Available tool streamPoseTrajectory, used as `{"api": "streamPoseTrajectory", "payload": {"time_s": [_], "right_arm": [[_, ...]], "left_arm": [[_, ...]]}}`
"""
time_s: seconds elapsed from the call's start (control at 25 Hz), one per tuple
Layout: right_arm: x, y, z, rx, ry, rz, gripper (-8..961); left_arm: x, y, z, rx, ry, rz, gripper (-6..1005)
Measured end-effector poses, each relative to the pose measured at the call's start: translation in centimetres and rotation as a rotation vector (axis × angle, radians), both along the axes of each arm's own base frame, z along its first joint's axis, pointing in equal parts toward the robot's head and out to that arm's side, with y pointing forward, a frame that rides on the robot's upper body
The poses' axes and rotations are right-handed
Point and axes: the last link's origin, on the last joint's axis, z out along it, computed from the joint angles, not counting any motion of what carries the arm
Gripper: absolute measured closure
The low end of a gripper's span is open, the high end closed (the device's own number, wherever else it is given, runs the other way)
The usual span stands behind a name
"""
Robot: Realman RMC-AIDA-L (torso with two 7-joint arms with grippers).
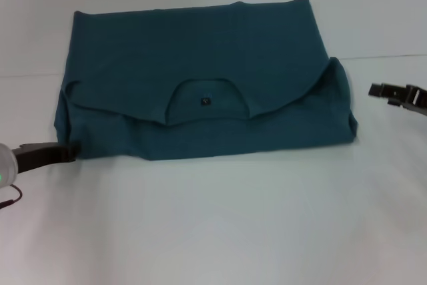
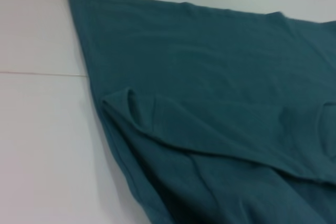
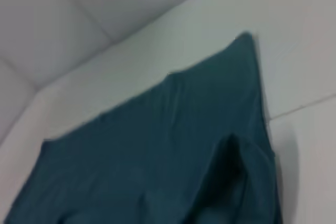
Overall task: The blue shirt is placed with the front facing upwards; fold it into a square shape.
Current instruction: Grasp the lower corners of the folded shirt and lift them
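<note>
The blue shirt [image 1: 200, 78] lies flat on the white table, folded into a wide rectangle. Its round collar with the small black tag [image 1: 205, 101] faces up near the front edge, and both sleeves are tucked in. No lettering shows. My left gripper [image 1: 65, 151] is low at the shirt's front left corner, its tip touching the cloth edge. My right gripper [image 1: 381, 90] hovers to the right of the shirt, apart from the folded right side. The shirt also shows in the left wrist view [image 2: 210, 87] and in the right wrist view [image 3: 173, 150].
The white table [image 1: 220, 225] spreads in front of the shirt and on both sides. A thin seam line [image 1: 380, 56] crosses the table behind the right gripper. Nothing else stands on the table.
</note>
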Motion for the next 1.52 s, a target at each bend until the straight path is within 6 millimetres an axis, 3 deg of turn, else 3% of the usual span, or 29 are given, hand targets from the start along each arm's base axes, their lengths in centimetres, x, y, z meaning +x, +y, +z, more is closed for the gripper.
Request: {"api": "streamPoseTrajectory", "payload": {"time_s": [0.24,0.36,0.48,0.64,1.12,1.52], "right_arm": [[-2.2,0.5,1.7,-0.247,-0.146,0.027,287],[-4.7,1.1,1.1,-0.312,-0.199,0.106,249],[-5.8,1.5,0.2,-0.347,-0.272,0.136,184],[-5.8,1.8,-0.9,-0.373,-0.338,0.125,26],[-4.2,2.0,-4.0,-0.347,-0.393,0.088,30],[-4.6,2.3,-4.8,-0.325,-0.415,0.109,36]], "left_arm": [[0.0,-0.2,1.2,0.005,-0.047,-0.010,966],[0.1,-0.1,1.5,0.007,-0.049,-0.018,966],[0.1,-0.1,1.6,0.005,-0.050,-0.021,967],[0.2,0.0,1.8,-0.001,-0.047,-0.023,967],[0.1,-0.1,1.8,-0.006,-0.050,-0.020,966],[0.1,-0.2,1.7,-0.007,-0.051,-0.019,966]]}}
